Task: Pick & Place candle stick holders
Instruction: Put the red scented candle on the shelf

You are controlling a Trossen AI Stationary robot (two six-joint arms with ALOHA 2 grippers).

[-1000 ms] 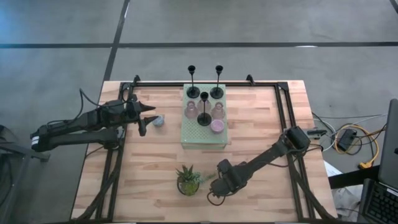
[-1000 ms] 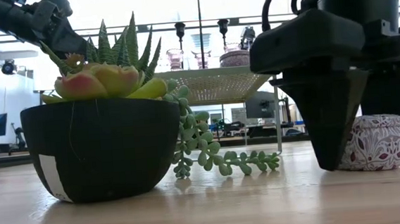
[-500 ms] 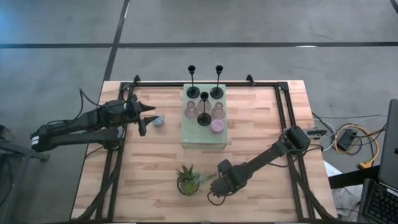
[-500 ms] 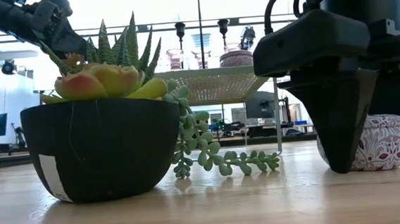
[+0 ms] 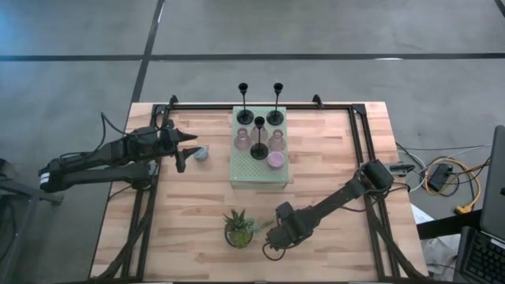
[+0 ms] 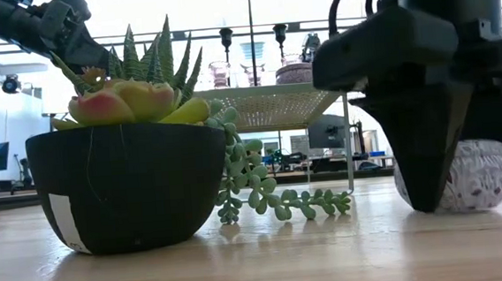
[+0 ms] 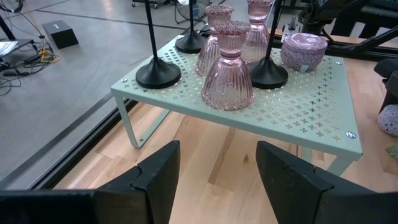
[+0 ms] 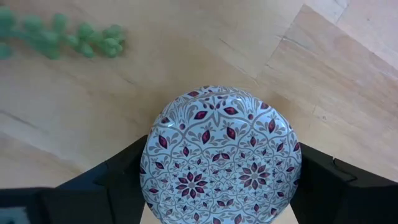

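Three slim black candle stick holders [image 5: 259, 138] stand on their disc bases on a pale green perforated rack [image 5: 256, 175], with pink glass holders [image 7: 227, 74] and a lilac cup [image 7: 303, 51]. My right gripper [image 5: 274, 240] stands over a round white tin with a purple leaf pattern [image 8: 221, 155], near the table's front, its fingers on either side of the tin. My left gripper [image 5: 189, 151] is open and empty left of the rack. A small blue cup [image 5: 203, 153] lies on the table beside its fingertips. My right gripper has the tin's round side wall [image 8: 152, 186] between its two fingers [image 8: 118, 174], one on each opposite side. The fingers come from above, pointing down. In the low view the tin [image 6: 477, 173] looks tilted, its lower edge at the table top.
A small potted succulent in a black bowl [image 5: 238, 229] stands just left of my right gripper, its trailing green strand [image 6: 277, 201] reaching toward the tin. A black frame [image 5: 359, 142] runs around the table's edges. Bare wood lies left of the plant.
In the low view my right gripper's front finger has shifted a little toward the table's right, across the front of the tin. The tin has gone from sitting level, lid up, to tilted.
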